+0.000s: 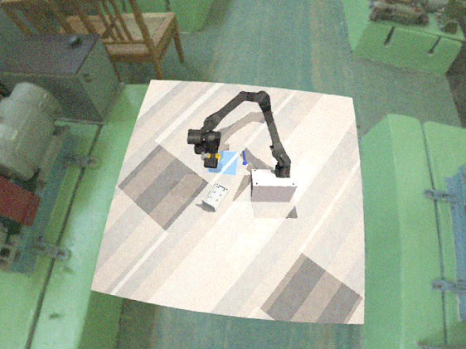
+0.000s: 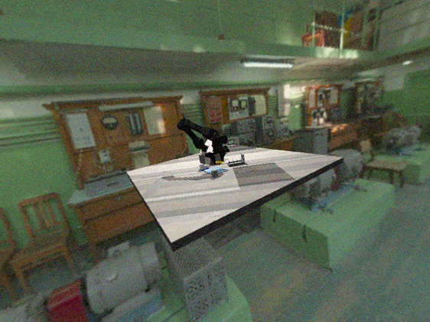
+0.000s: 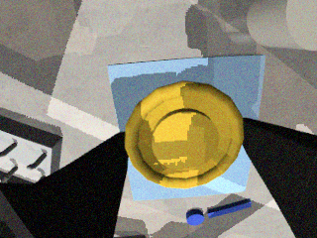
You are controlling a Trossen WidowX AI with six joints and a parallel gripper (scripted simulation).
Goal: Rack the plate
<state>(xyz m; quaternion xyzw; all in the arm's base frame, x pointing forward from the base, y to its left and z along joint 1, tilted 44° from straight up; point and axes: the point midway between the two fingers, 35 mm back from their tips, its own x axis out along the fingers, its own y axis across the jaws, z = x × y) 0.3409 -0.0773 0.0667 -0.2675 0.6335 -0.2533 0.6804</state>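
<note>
Robot arm gripping a yellow plate on a patterned table.

The table (image 1: 233, 254) carries a white box (image 1: 272, 189), a light-blue mat (image 3: 234, 79), a dish rack (image 1: 216, 196) and a blue spoon (image 3: 218, 210). The gripper (image 3: 185, 142) is clamped, fairly wide, on the yellow plate (image 3: 184, 134) over the mat.

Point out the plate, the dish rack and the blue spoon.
plate (image 3: 184, 134): wrist view, centre of its yellow well.
dish rack (image 1: 216, 196): top view, middle of its pale frame.
blue spoon (image 3: 220, 210): wrist view, on the handle.

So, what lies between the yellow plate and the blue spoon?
Only the light blue mat under the yellow plate, then bare table before the blue spoon, in the wrist view.
</note>
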